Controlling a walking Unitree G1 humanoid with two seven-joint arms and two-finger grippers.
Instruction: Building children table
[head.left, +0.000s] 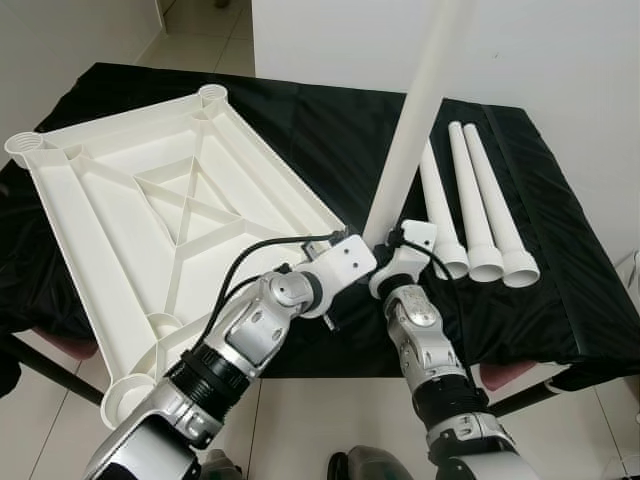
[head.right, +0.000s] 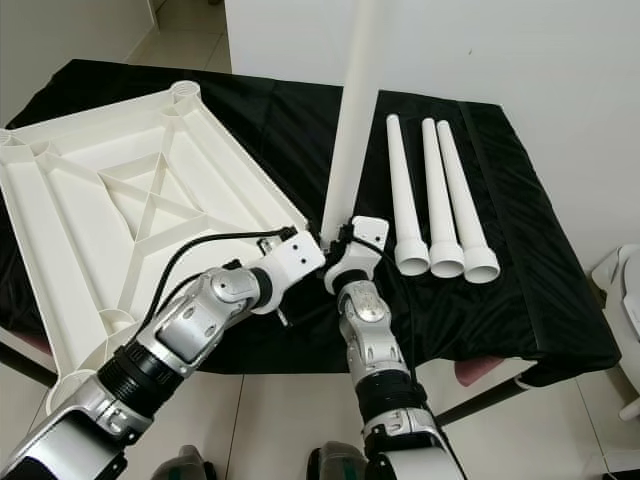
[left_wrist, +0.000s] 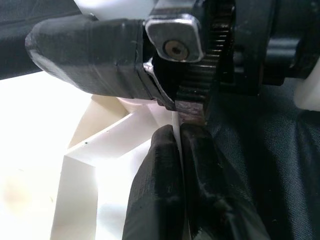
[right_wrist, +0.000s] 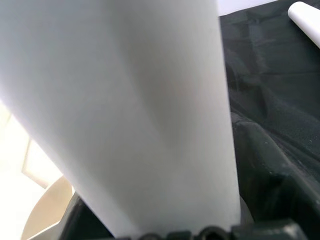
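Right end effector (head.left: 385, 245) grips white leg (head.left: 415, 120) upright, pointing up

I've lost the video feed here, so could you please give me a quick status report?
Right hand holds one white leg upright by the tabletop corner. Left hand shut at that corner's edge. Three spare legs on the black cloth.

Upright leg (head.right: 350, 120) in right tool (head.right: 338, 248)

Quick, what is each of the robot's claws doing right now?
Left gripper: shut, pinching the tabletop rim at its near corner.
Right gripper: shut on the upright leg, at its lower end.
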